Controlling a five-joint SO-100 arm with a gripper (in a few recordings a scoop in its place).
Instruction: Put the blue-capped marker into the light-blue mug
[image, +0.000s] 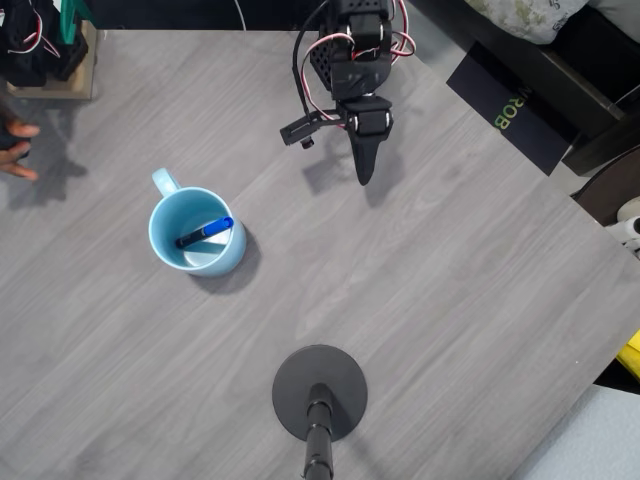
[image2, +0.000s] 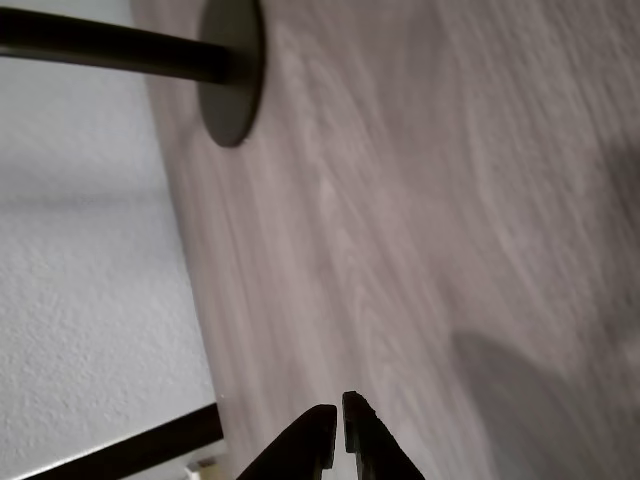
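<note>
And there it is, the marker (image: 205, 232) is lying inside the mug (image: 165, 255), slanted across the pale inside with its blue cap toward the right rim in the overhead view and the dark barrel pointing down-left, so by the look of things the job is done. The mug stands upright on the grey table (image: 450, 300), handle poking up-left, well to the left of the arm. Now look at the gripper (image: 364, 172): it hangs over bare table near the top middle of the overhead view, tips pointing down the picture, nothing between them. The wrist view backs that up, the gripper (image2: 340, 420) has its two dark fingers drawn together with only a hairline slit between the tips, closed on nothing at all. That posture reads to me as a hand still drawing back toward its base and out of the way because there is nothing left to carry. The marker sits well apart from the gripper, off to the left and a bit lower in the overhead view, with open tabletop between them. The black stand base (image: 320, 392) sits at the bottom middle, clear of both, and shows up again at the top of the wrist view with its pole running off left.
</note>
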